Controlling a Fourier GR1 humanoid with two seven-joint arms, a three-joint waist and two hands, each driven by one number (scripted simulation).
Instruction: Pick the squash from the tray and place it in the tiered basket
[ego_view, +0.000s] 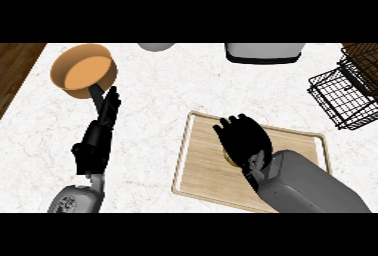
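One squash, right hand covering it

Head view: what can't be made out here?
In the head view:
The squash is nearly hidden under the right hand on the tray.
The tiered basket is cut by the right edge.
A white thing and a grey thing are cut by the top edge.

Two hands, left hand, right hand; one tray, one squash, one pan, one wire basket.
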